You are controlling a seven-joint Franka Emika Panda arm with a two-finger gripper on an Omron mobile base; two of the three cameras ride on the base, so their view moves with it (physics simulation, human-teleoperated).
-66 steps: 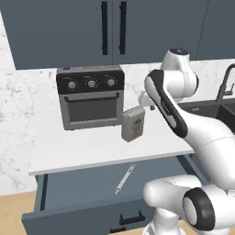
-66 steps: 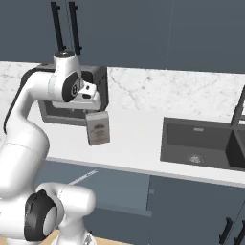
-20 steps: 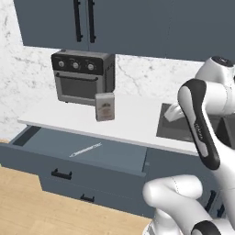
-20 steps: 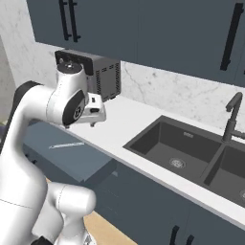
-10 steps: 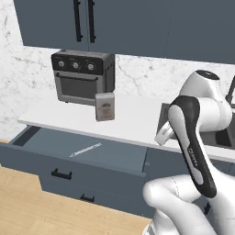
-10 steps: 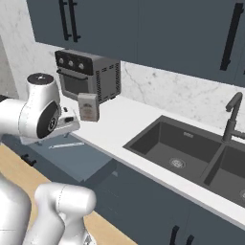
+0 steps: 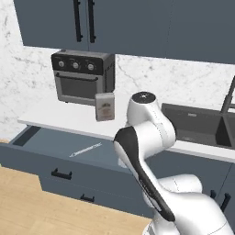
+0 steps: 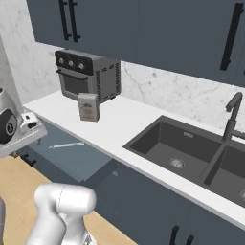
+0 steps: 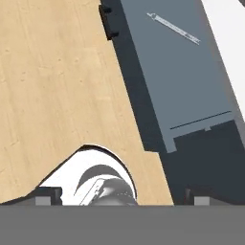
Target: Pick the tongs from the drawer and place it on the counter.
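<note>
1. Gripper (image 9: 119, 200) was seen from the hand camera only as two small dark tips at the bottom edge, one at each side. They stood wide apart with nothing between them.
2. The hand looked down over the wooden floor (image 9: 52, 91) and the front of the pulled-out drawer (image 9: 191, 91). The gripper was well apart from the tongs, no contact.
3. In the right base view the hand end of the arm sat at the far left edge, out in front of the drawer (image 8: 79, 158); the fingers themselves couldn't be made out there.
4. Tongs (image 7: 86, 149) lay flat on the drawer (image 7: 46, 147) floor, roughly mid-drawer, angled diagonally. Same in the right base view (image 8: 66, 144) and in the hand view (image 9: 173, 28), where they sat near the top of the picture.
5. The drawer's black handle (image 7: 61, 174) was on its front face; in the hand view it showed at the top (image 9: 109, 21).
6. Counter (image 7: 69, 117) ran above the drawer. A small carton (image 7: 105, 106) stood upright on it, just in front of the toaster oven (image 7: 82, 76), toward its right side.
7. The dark sink (image 8: 191, 146) was sunk into the counter (image 8: 129, 124) to the right, faucet (image 8: 232, 117) behind it.
8. Blue wall cabinets (image 8: 143, 33) with vertical black handles hung above.
</note>
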